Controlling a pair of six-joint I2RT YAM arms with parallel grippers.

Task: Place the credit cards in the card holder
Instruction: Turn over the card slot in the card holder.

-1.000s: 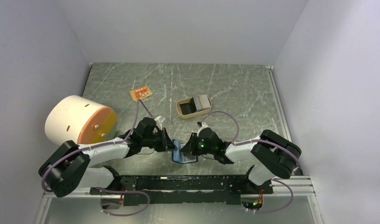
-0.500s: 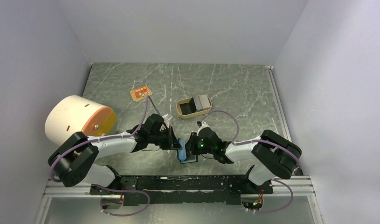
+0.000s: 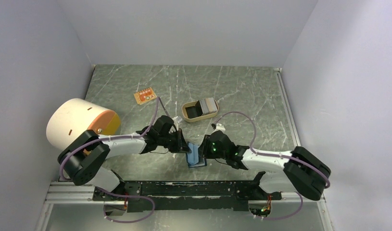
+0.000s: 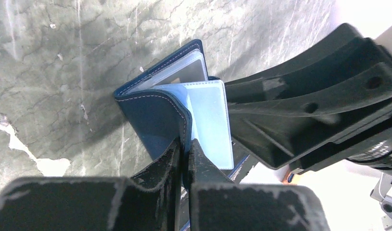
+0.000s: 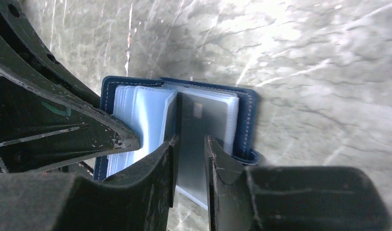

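Navy card holder (image 4: pixel 153 113): stands partly open on the worktop (image 3: pixel 261 96), close to its near edge and about midway between the left and right edges. It sits between the two grippers, with pale blue sleeves fanned out inside.
Left gripper (image 4: pixel 185 144): fingers pressed together on the stitched rim of one navy cover, which is bent away from the sleeves. The arm reaches in from the left edge side.
Right gripper (image 5: pixel 190 144): jaws stand apart, with one finger in front of the grey card. Whether the pads touch the card cannot be made out. The gripper sits just beside the holder on its right.
Grey card (image 5: pixel 194 120): lies face-on among the sleeves, against the cover farther from the left gripper. A small chip shows near its top, and its lower end lies inside the holder, behind the right fingers.
Other cards (image 3: pixel 207 104): grey and dark, lying in the tan oval tray (image 3: pixel 186 114).
Tray position: near the middle of the worktop, on the far side of both grippers and apart from them.
Orange board (image 3: pixel 145 96): flat on the worktop, left of the tray and toward the far left corner.
White cylinder (image 3: pixel 76 120): on its side at the left edge, its orange end facing the arms.
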